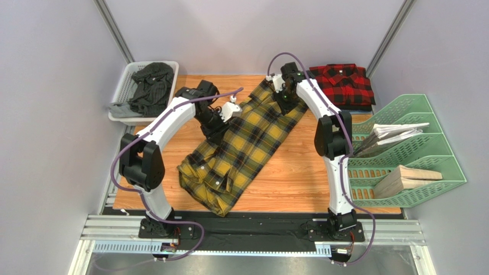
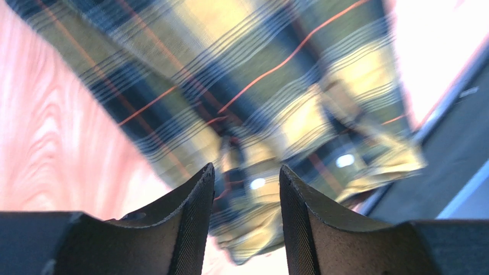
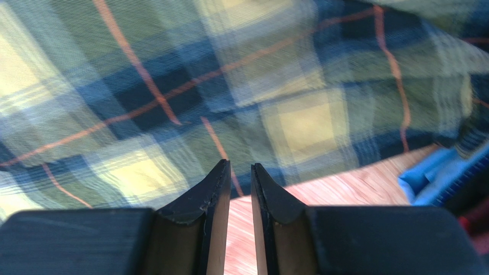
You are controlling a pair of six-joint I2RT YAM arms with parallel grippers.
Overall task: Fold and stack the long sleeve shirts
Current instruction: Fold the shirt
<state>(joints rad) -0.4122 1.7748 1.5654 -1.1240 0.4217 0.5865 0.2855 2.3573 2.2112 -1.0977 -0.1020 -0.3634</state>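
The yellow plaid flannel shirt with dark checks (image 1: 247,149) lies spread diagonally across the middle of the wooden table (image 1: 298,177), reaching toward its far edge. The red and black plaid shirt (image 1: 344,85) sits folded at the far right corner. The left gripper (image 2: 247,169) hangs over the yellow cloth with its fingers apart and empty. The right gripper (image 3: 241,163), at the shirt's far end, shows only a narrow slit with bare wood visible through it.

Soft, even overhead light fills the top view, which is sharp throughout, with faint shadows just beside the yellow shirt (image 1: 247,143). The left wrist view smears the shirt's checks with blur. In the left wrist view, the table (image 2: 442,51) right of the shirt glares near white.
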